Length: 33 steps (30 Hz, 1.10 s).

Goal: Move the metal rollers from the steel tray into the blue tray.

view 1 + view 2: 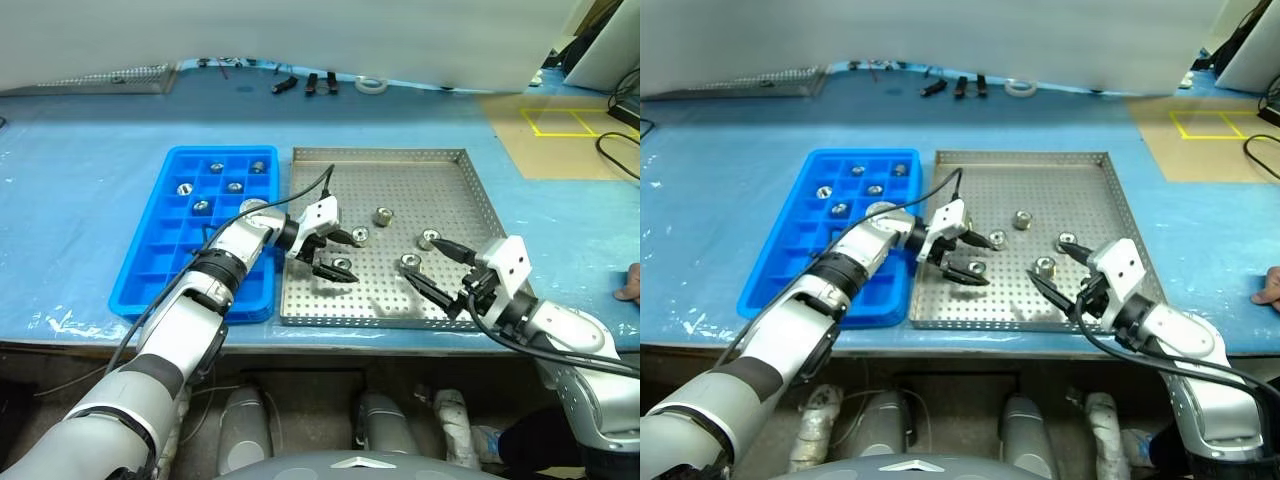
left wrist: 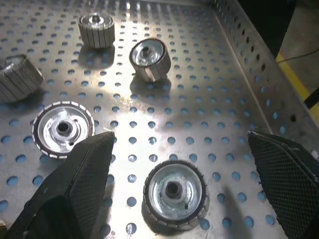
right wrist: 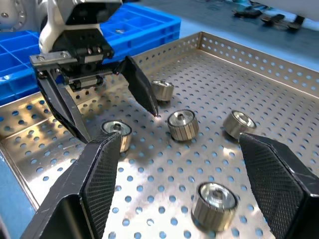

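- Nearest the head camera, both arms reach over the table's [image 1: 80,200] front edge into the steel tray [image 1: 480,195].
- Right tool [image 1: 437,270]: its 2 black fingers stand wide apart, holding nothing, low over the tray's front right part.
- Left tool [image 1: 338,252]: fingers also spread wide and empty, poised over the tray's left half, pointing toward the right.
- Steel tray: 5 metal rollers [image 1: 384,215] lie loose on its perforated floor, grouped around the middle. 1 sits between the left tool's fingers without touching either, seen clearly in the left wrist view [image 2: 174,191]; another lies just beside the right tool's tips [image 1: 409,262].
- Blue tray [image 1: 160,250]: it lies to the left of the steel tray, their long sides touching or nearly so. 5 rollers sit in separate square compartments at its far end [image 1: 216,167]; the nearer compartments that show hold nothing.
- Room to move: the steel tray's far half and front left corner are bare floor. Low raised rims bound it on all sides, and its front rim lies near the table's front edge.
- Look of the rollers: short silver-grey cylinders with ribbed sides and a dark centre hole, most standing on end.
- Small dark items and a roll of tape [image 1: 371,85] lie at the table's far edge.
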Tool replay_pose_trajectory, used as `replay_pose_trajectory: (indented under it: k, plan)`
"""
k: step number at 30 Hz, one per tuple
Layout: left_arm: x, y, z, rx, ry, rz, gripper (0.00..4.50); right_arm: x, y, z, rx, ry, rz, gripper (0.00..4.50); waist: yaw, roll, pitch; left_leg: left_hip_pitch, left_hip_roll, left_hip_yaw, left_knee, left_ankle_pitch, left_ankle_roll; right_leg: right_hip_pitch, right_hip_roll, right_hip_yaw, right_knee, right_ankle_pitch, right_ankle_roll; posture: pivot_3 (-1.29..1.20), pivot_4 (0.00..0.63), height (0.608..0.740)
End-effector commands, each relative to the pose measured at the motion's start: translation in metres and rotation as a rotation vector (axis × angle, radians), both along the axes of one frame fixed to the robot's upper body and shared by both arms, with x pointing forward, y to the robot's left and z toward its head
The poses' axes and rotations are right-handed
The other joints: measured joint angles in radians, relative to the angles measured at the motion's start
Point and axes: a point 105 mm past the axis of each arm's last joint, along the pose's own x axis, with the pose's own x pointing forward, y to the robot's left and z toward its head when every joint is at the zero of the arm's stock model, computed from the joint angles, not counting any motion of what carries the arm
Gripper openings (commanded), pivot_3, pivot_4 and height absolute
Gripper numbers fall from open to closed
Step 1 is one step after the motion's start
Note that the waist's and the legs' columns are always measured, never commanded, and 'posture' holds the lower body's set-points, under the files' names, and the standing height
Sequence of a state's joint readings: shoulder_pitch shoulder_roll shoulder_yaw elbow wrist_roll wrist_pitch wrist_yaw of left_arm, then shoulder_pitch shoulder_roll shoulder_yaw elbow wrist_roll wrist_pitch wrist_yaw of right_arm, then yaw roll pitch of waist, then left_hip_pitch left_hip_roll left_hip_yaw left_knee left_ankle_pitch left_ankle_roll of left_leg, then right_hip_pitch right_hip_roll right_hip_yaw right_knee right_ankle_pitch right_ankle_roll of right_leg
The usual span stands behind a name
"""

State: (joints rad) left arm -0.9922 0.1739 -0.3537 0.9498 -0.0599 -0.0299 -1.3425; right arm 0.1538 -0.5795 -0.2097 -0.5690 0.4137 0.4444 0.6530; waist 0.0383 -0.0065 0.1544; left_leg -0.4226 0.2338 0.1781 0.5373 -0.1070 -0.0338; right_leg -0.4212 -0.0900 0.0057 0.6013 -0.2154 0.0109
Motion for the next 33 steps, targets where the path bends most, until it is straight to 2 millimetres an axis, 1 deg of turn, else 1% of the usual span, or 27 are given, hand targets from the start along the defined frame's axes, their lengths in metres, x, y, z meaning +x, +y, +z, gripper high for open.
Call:
replay_pose_trajectory:
  k: [1, 3, 7, 10, 15, 16, 17, 23, 24, 28, 30, 32, 33]
  plan:
    - [0.001, -0.001, 0.003, 0.048, -0.056, -0.052, 4.50, -0.009, 0.001, 0.013, 0.013, -0.052, -0.028, 3.96, -0.003, 0.000, 0.000, 0.000, 0.000, 0.000, 0.000, 0.000, 0.000, 0.000, 0.000, 0.000, 0.000, 0.000, 0.000, -0.44, 0.150, 0.740]
    - [-0.002, 0.004, -0.004, 0.096, -0.049, -0.093, 4.50, -0.013, 0.000, 0.011, 0.012, -0.050, -0.048, 3.96, -0.007, 0.000, 0.000, 0.000, 0.000, 0.000, 0.000, 0.000, 0.001, 0.000, 0.000, 0.000, -0.001, 0.000, 0.000, -0.45, 0.150, 0.740]
    - [-0.005, 0.009, -0.016, 0.152, -0.040, -0.113, 4.50, -0.015, 0.001, 0.009, 0.014, -0.051, -0.070, 3.96, -0.022, 0.000, 0.000, -0.001, -0.001, 0.000, -0.001, -0.001, 0.001, 0.000, 0.000, 0.000, -0.003, 0.000, 0.000, -0.47, 0.150, 0.740]
    - [-0.006, 0.009, -0.021, 0.160, -0.034, -0.104, 4.50, -0.016, 0.001, 0.009, 0.013, -0.053, -0.079, 3.96, -0.024, 0.000, 0.000, 0.000, -0.001, 0.000, -0.001, -0.001, 0.001, 0.001, 0.000, 0.000, -0.004, 0.000, 0.000, -0.47, 0.150, 0.740]
    - [-0.001, 0.006, -0.026, 0.145, -0.058, -0.051, 4.50, -0.015, -0.004, 0.009, -0.001, -0.057, -0.095, 3.96, -0.024, 0.000, 0.000, 0.000, -0.001, 0.000, -0.001, -0.001, 0.002, 0.002, -0.001, 0.000, -0.005, 0.000, 0.000, -0.48, 0.150, 0.740]
    - [0.000, 0.006, -0.026, 0.142, -0.063, -0.047, 4.12, -0.015, -0.005, 0.009, -0.004, -0.058, -0.098, 3.98, -0.024, 0.000, 0.000, 0.000, -0.001, 0.000, -0.001, -0.001, 0.002, 0.003, -0.001, 0.000, -0.005, 0.000, 0.000, -0.48, 0.150, 0.740]
    - [0.000, 0.007, -0.026, 0.141, -0.067, -0.045, 3.97, -0.014, -0.005, 0.010, -0.006, -0.060, -0.100, 3.98, -0.025, 0.000, 0.000, 0.000, -0.001, 0.000, -0.001, -0.002, 0.002, 0.003, -0.001, 0.000, -0.006, 0.000, 0.000, -0.48, 0.150, 0.740]
    - [0.001, 0.010, -0.021, 0.117, -0.051, -0.048, 2.06, -0.013, -0.005, 0.010, -0.010, -0.064, -0.096, 3.98, -0.026, 0.000, 0.000, 0.000, -0.001, 0.000, -0.002, -0.002, 0.002, 0.003, -0.001, 0.000, -0.007, 0.000, 0.000, -0.47, 0.150, 0.740]
    - [0.000, 0.011, -0.019, 0.108, -0.030, -0.057, 1.82, -0.012, -0.004, 0.010, -0.010, -0.065, -0.093, 3.98, -0.026, 0.000, 0.000, 0.000, -0.001, 0.000, -0.002, -0.002, 0.003, 0.003, -0.001, 0.000, -0.008, 0.000, 0.000, -0.47, 0.150, 0.740]
    - [-0.007, 0.016, -0.014, 0.080, 0.026, -0.104, 1.82, -0.009, -0.003, 0.011, -0.013, -0.067, -0.080, 3.98, -0.028, 0.000, 0.000, 0.000, -0.001, 0.000, -0.003, -0.002, 0.002, 0.003, -0.001, 0.000, -0.009, 0.000, 0.000, -0.44, 0.150, 0.740]
    - [-0.007, 0.016, -0.011, 0.058, 0.021, -0.108, 1.82, -0.008, -0.001, 0.010, -0.013, -0.065, -0.070, 3.98, -0.028, 0.000, 0.000, 0.000, 0.000, 0.000, -0.003, -0.003, 0.002, 0.003, 0.000, 0.000, -0.010, 0.000, 0.000, -0.43, 0.150, 0.740]
    - [-0.005, 0.015, -0.003, 0.009, 0.000, -0.091, 1.82, -0.009, 0.005, 0.010, 0.004, -0.054, -0.037, 3.98, -0.026, 0.000, 0.000, 0.000, 0.001, 0.000, -0.003, -0.003, 0.001, 0.003, 0.000, -0.001, -0.010, 0.000, 0.000, -0.41, 0.150, 0.740]
    - [-0.005, 0.015, 0.005, -0.025, -0.003, -0.095, 1.82, -0.010, 0.010, 0.011, 0.016, -0.048, -0.010, 3.98, -0.025, 0.000, 0.000, 0.000, 0.001, 0.000, -0.003, -0.003, 0.001, 0.003, 0.000, -0.001, -0.010, 0.000, 0.000, -0.40, 0.150, 0.740]
